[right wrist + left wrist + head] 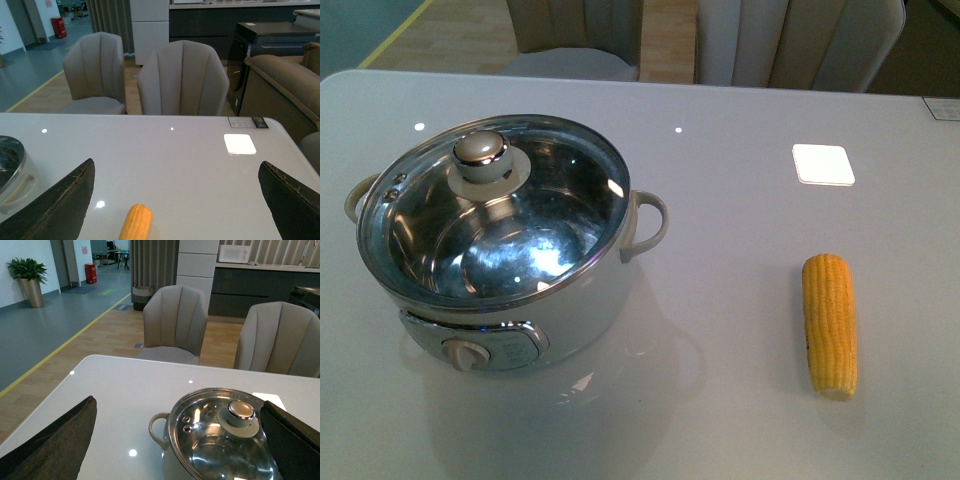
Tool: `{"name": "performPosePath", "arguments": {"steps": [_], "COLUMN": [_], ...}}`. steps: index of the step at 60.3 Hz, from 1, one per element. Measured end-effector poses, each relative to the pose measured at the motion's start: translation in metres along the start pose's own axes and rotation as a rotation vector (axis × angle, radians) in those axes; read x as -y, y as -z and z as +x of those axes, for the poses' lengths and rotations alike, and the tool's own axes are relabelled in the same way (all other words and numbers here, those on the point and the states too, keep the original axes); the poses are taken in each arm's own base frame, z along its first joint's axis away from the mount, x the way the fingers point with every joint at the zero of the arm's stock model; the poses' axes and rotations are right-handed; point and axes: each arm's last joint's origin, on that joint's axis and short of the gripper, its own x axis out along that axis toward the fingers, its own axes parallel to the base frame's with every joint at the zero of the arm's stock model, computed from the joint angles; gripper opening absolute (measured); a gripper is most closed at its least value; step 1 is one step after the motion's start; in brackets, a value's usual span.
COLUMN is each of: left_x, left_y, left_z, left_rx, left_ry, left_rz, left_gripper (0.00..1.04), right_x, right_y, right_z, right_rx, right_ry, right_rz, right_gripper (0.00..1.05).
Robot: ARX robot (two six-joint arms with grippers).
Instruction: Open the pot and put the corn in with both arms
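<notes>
— Since the glass lid sits shut on the electric cooking pot, where will you take hold?

— By the round knob on top. It looks smooth and domed, so I judge it slippery and would close low on it, under the widest part. Glass in a steel rim is stiff, likely breakable and not light, so it wants a level lift and a soft set-down.

— And the corn cob?

— It should be stiff and light, but it is round, so it may roll. I'd pinch it across the middle, where the kernel rows should give some bite. It lies on the right half of the counter, toward the near edge, with its length running near to far. The pot stands well apart from it, on the left half.

— How are your jaws?

— My left jaws are spread wide and empty, with the lid ahead of them. My right jaws are spread wide and empty too, with the cob ahead between them.

— Is there room to move?

— A broad bare stretch lies between pot and cob, which looks a fair place for the lid. A flat white square lies toward the far right corner. Upholstered chairs stand beyond the far edge, clear of my reach paths. My worry is nudging the cob toward the near edge.
</notes>
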Motion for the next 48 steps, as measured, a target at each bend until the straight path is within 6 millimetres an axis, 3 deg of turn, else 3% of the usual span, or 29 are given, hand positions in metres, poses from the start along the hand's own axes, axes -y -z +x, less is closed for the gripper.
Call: {"name": "performPosePath", "arguments": {"steps": [39, 45, 48], "left_x": [0.0, -0.0006, -0.0011], "left_y": [0.0, -0.0016, -0.0039], "left_z": [0.0, 0.0015, 0.0042], "left_rx": [-0.003, -0.33, -0.399], "left_ry": [-0.001, -0.005, 0.0], "left_rz": [-0.001, -0.036, -0.043], "left_gripper": [0.98, 0.98, 0.98], "right_x": [0.0, 0.0, 0.0], "right_y": [-0.0001, -0.0001, -0.0001], "right_z": [0.0, 0.0, 0.0], "right_rx": [0.0, 0.0, 0.0], "right_ry": [0.0, 0.0, 0.0], "right_rz": [0.0, 0.0, 0.0], "right_gripper": [0.96, 0.96, 0.96]}}
